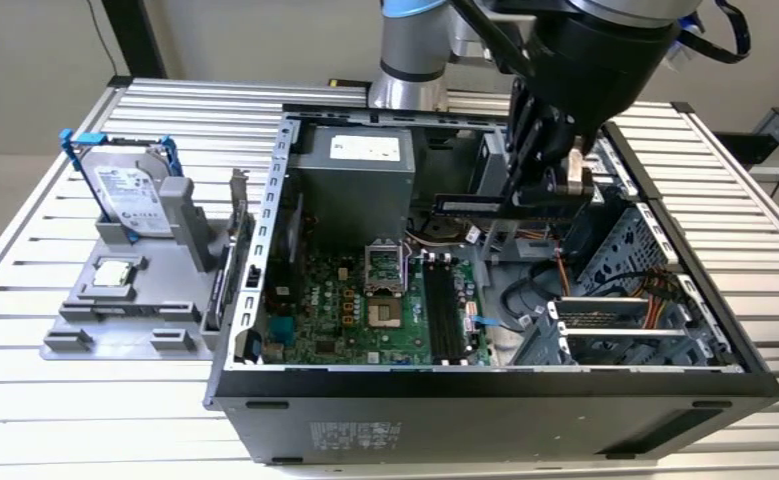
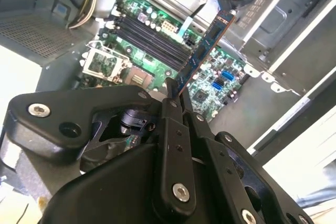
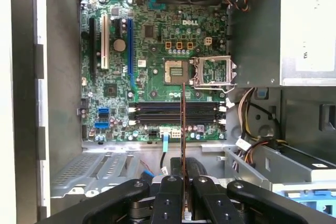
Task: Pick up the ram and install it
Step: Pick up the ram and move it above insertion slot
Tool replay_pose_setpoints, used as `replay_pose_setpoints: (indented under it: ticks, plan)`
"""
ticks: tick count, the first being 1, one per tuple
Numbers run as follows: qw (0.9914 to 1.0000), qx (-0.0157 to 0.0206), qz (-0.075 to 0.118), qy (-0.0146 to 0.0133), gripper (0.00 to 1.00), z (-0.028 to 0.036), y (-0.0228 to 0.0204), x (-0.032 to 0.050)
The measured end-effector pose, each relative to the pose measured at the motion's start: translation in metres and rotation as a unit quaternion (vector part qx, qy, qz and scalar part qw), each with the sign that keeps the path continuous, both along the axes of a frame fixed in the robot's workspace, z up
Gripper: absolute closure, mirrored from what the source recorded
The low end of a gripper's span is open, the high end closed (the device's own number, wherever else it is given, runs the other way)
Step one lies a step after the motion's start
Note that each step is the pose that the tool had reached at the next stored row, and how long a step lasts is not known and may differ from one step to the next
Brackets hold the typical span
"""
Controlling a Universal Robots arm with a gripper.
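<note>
1. exterior view first: the gripper (image 1: 539, 195) hangs over the open computer case (image 1: 496, 410), high above the motherboard (image 1: 362, 305) and towards the case's far end
2. the fingers are squeezed tight on the ram (image 1: 476, 205), pinching it near its middle, while the ends of the stick poke out roughly level towards the exterior view's left and right
3. over to the second wrist view: the gripper (image 2: 174, 97) has its black fingers (image 2: 172, 124) pressed together on the ram (image 2: 207, 45), and the dark, blue-edged board juts out over the green motherboard (image 2: 210, 80)
4. first wrist view now: the gripper (image 3: 184, 181) clamps the ram (image 3: 182, 129), seen thin edge on as a narrow line crossing the black memory slots (image 3: 173, 113) far beneath it
5. so the ram is up in the air, clear of the board and not yet seated; the memory slots (image 2: 147, 32) lie beside the open processor socket (image 3: 176, 71)
6. in the exterior view the stick runs crosswise to the memory slots (image 1: 443, 305)
7. the silver power supply (image 1: 356, 170) sits at the far end of the case, on the exterior view's left of the held stick
8. outside the case, on the exterior view's left, a grey fixture (image 1: 122, 335) rests on the slatted table (image 1: 56, 425); it carries a hard drive (image 1: 133, 198) standing upright in a blue-tabbed bracket and a small square processor chip (image 1: 116, 272) lying flat
</note>
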State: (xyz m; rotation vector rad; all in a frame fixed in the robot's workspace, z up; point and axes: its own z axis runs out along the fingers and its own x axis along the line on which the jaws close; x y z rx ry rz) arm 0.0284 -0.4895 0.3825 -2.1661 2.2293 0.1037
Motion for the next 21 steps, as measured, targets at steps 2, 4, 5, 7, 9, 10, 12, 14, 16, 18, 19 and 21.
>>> replay_pose_setpoints:
  ticks: [2,4,5,7,9,10,12,14,16,18,19,21]
  plan:
    - [1.00000,0.0001,-0.001,0.0000,1.00,-0.0001,0.0037,0.0000]
    - [1.00000,0.0000,-0.003,0.0001,1.00,0.0000,0.0061,0.0002]
    - [0.99999,0.0000,-0.005,0.0000,1.00,0.0000,0.0066,0.0002]
    - [0.99993,0.0000,-0.012,0.0000,1.00,0.0000,0.0070,0.0003]
    - [0.99982,0.0000,-0.019,0.0001,1.00,0.0000,0.0076,0.0004]
    - [0.99976,0.0000,-0.022,0.0000,1.00,-0.0001,0.0081,0.0004]
    - [0.99967,0.0000,-0.026,0.0000,1.00,0.0000,0.0094,0.0004]
    - [0.99957,0.0000,-0.029,0.0000,1.00,0.0000,0.0110,0.0004]
    - [0.99935,0.0001,-0.036,0.0000,1.00,-0.0001,0.0114,0.0005]
    - [0.99905,0.0000,-0.044,0.0000,1.00,0.0000,0.0119,0.0006]
    - [0.99888,0.0001,-0.047,0.0000,1.00,-0.0001,0.0121,0.0006]
    - [0.99863,0.0000,-0.052,0.0000,1.00,0.0000,0.0135,0.0005]
